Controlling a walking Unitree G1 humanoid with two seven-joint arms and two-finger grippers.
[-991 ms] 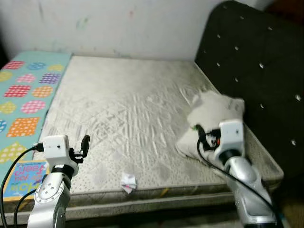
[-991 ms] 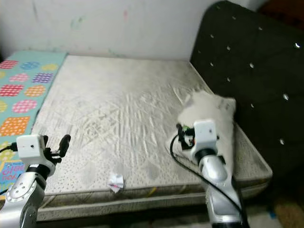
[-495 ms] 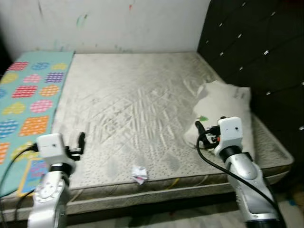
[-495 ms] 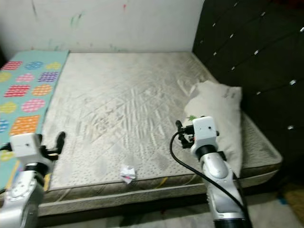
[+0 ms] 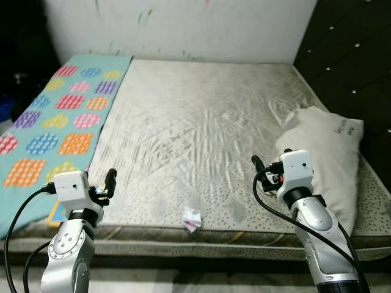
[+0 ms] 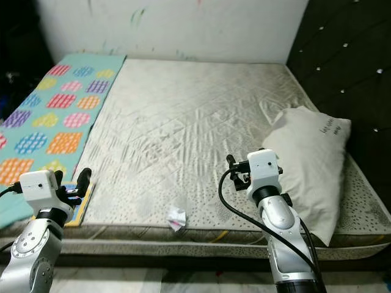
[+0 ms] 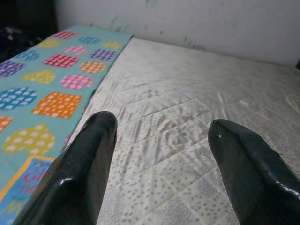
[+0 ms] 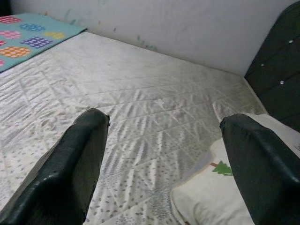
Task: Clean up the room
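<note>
A bare quilted mattress [image 5: 201,116] fills the scene before the robot, its near edge at 6 o'clock; a crumpled scrap of paper [image 5: 192,218] lies on that near edge, roughly midway between the two arms and touched by neither. The left gripper [image 7: 161,140] hovers over the mattress's near-left corner with its jaws released and spread wide, nothing between them; the scrap sits off to its 3 o'clock in the head views, well apart from the fingertips. The right gripper [image 8: 164,140] hangs above the near-right part of the bed, jaws likewise released and empty; the scrap lies toward its 8 o'clock in the head views, near but clear of it. A white pillow [image 5: 327,155] with a small green tree print rests against the bed's right side, just beside the right gripper; a dark tufted headboard [image 5: 360,49] rises behind it at 2 o'clock. A turquoise play mat [image 5: 61,116] patterned with coloured hearts and circles runs along the bed's left edge at 9 o'clock; a pale, paint-flecked wall [image 5: 183,27] closes the view at 12 o'clock.
</note>
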